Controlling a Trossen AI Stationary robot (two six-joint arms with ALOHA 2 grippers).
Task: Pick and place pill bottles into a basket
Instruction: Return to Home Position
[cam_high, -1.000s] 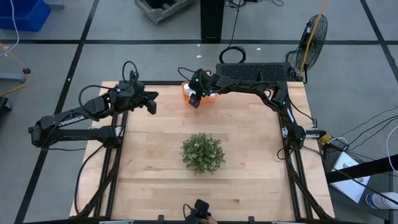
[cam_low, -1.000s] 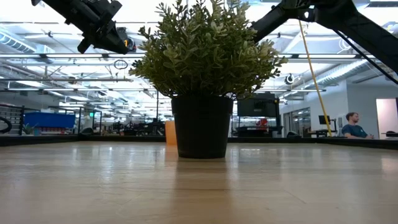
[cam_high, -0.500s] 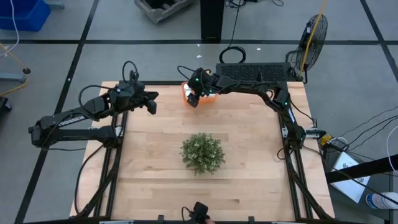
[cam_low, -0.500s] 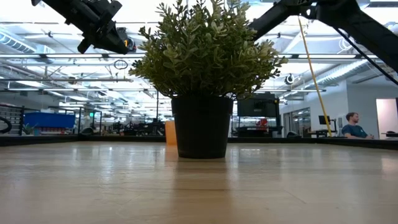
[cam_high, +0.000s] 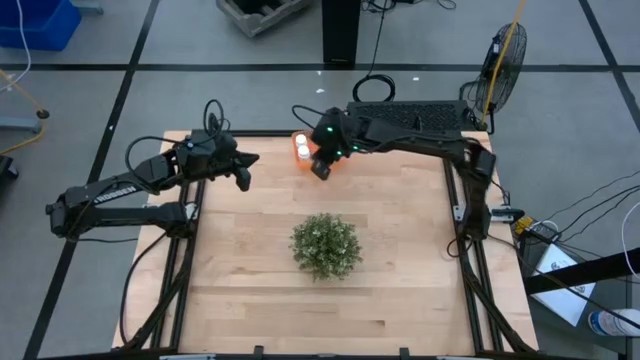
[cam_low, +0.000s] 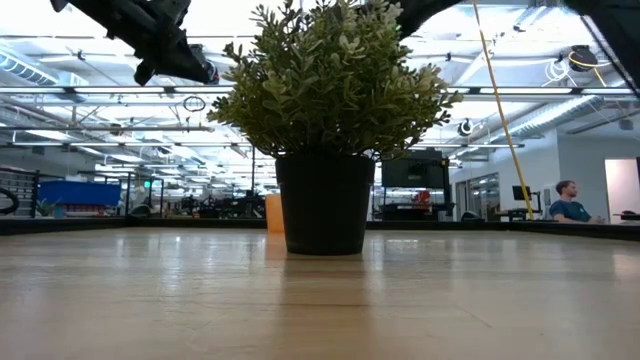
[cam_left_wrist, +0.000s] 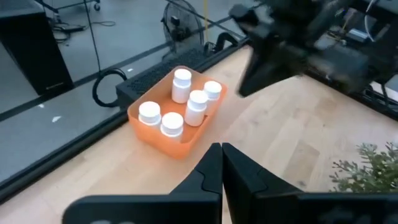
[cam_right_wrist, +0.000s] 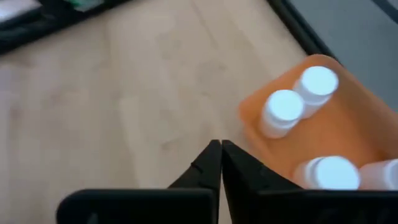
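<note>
Right gripper (cam_high: 322, 168), clenched empty, has backed off the orange bin (cam_left_wrist: 158, 138); all 5 pill bottles (cam_left_wrist: 196, 106) inside, job looks done; left gripper (cam_high: 243, 172) waits clenched near the table's left edge

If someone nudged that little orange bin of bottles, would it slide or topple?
Probably slide: the bin looks low and wide, flat on the smooth wooden table. It seems thin plastic, so likely light. The five bottles stand upright with gaps, so a sharp push might tip some.

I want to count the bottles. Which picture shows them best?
The left wrist view: all five pill bottles stand in the orange bin. Right wrist crops them, high view shows white specks, low view none.
</note>
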